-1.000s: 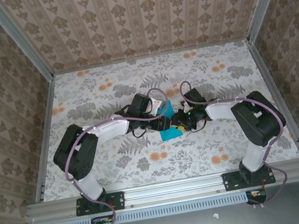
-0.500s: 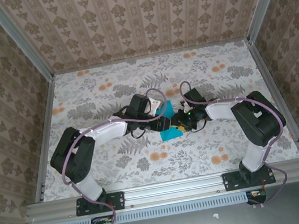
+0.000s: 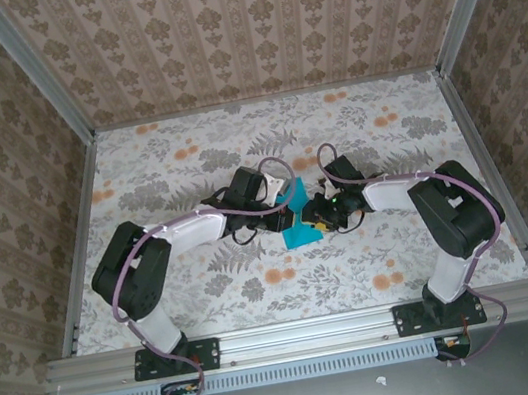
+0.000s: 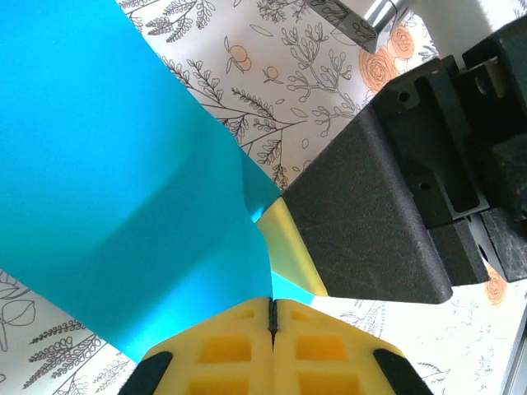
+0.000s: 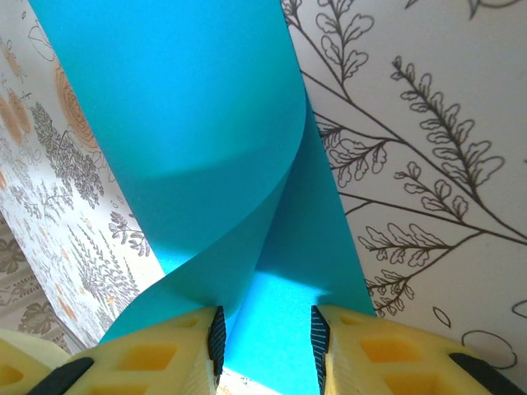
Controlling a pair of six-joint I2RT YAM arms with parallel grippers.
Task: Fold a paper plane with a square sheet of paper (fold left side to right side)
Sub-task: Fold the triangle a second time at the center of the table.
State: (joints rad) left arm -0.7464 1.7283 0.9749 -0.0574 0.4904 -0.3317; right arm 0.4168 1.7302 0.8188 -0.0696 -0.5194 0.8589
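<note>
Currently square sheet of paper lies mid-tabletop, half-curled, left pincer clamped on its edge, right pincer part-open astride the curl; light, floppy, crease-prone, probably best pinched at edges.

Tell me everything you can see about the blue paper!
The blue paper is thin, plain and bright cyan. It is partly folded: one flap curves up over the rest. It lies in the middle of the flowery table. The left gripper is shut on its edge; the right gripper, open, straddles it.
</note>
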